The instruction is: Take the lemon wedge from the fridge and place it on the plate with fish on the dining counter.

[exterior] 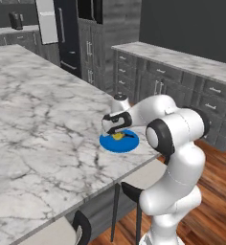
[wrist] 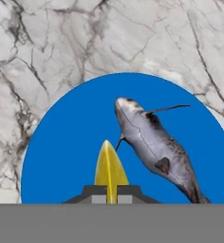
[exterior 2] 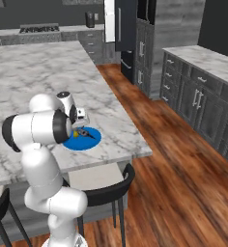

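Over the blue plate (wrist: 61, 152) near the counter (exterior: 38, 119) edge, I see my end effector (wrist: 109, 192) clenched on the lemon wedge (wrist: 109, 166), its yellow tip poking out between the fingers. The wedge hangs above the plate's bare blue, just beside the grey fish (wrist: 154, 144) lying on it. From the left base view, the hand sits low over the plate, the fridge (exterior: 67, 33) well apart behind.

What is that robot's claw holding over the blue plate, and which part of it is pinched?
The gripper is shut on the lemon wedge, pinching its near end; the pointed tip sticks out over the blue plate, beside the fish.
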Robot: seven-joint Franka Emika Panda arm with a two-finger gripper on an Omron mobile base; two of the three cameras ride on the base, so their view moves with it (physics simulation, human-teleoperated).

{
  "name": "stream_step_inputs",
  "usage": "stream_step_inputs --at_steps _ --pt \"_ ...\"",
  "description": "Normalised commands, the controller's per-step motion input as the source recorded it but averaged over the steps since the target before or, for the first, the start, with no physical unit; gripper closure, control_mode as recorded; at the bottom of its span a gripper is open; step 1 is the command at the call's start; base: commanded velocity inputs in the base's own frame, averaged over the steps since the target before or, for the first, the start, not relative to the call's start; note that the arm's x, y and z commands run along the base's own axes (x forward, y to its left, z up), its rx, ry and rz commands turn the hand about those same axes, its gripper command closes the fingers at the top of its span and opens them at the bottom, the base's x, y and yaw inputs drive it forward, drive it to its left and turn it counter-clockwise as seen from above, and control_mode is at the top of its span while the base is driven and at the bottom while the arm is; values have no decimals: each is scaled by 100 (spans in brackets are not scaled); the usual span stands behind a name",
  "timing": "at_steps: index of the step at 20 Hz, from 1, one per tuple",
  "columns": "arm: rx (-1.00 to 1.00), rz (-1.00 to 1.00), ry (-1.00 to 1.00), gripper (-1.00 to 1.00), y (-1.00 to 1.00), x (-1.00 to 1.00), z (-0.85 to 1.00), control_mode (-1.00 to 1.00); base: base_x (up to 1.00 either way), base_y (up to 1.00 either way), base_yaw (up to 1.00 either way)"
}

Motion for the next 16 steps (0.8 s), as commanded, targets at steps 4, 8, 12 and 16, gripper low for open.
stream_step_inputs --at_steps 4,8,12,16 --pt "0 0 0 100 6 12 -23 -100 0 0 0" --pt "0 0 0 100 3 2 -19 -100 0 0 0" --pt "0 0 0 100 0 2 -16 -100 0 0 0" --pt "0 0 0 -100 0 2 -4 -100 0 0 0"
